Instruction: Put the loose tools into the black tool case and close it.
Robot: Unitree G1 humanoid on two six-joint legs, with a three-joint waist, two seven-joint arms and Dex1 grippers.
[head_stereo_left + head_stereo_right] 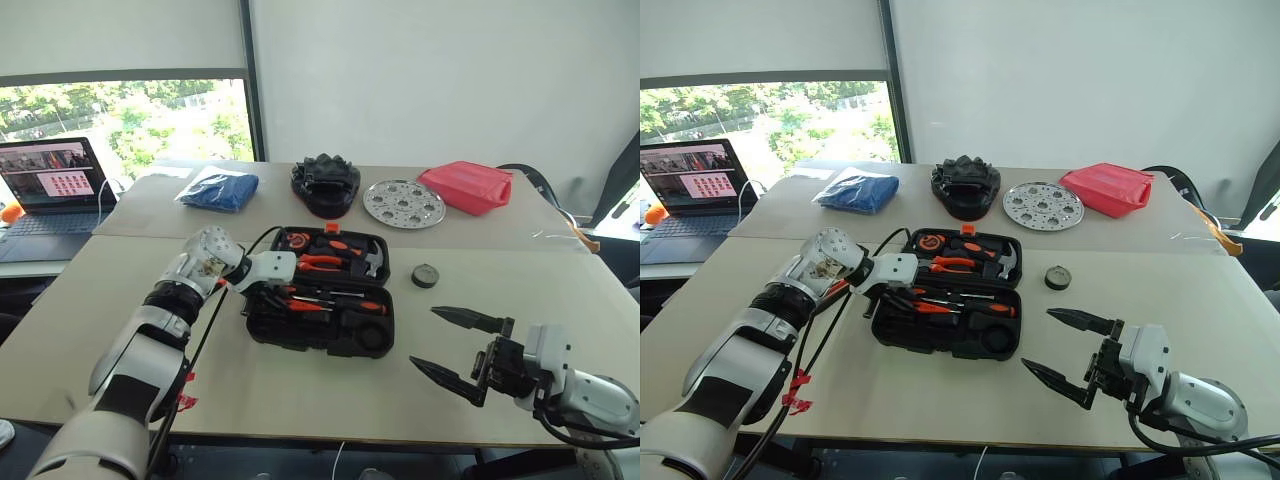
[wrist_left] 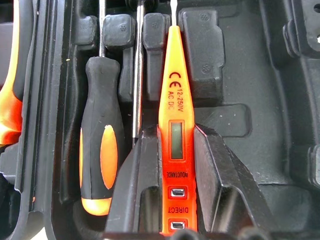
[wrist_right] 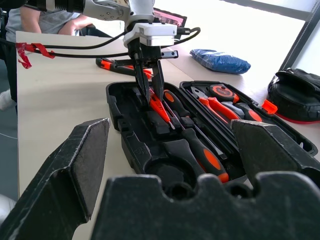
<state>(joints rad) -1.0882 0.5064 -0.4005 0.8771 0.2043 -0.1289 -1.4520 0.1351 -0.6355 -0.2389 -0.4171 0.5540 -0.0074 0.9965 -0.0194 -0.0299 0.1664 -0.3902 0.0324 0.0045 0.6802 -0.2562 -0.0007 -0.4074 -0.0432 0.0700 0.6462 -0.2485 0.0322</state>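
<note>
beige surface (image 1: 120, 290), open black tool case (image 1: 262, 330) mid-frame; your left pincer (image 3: 151, 85) pinches the slim orange pen-like tool (image 2: 176, 145) inside it, right pincer (image 1: 452, 348) spread wide, empty.

black tool case (image 1: 322, 300) open on table (image 1: 480, 390) | left tool (image 1: 262, 297) inside it | right tool (image 1: 440, 345) spread wide, apart

small disc (image 1: 425, 275) right of tool case (image 1: 320, 325)
</note>
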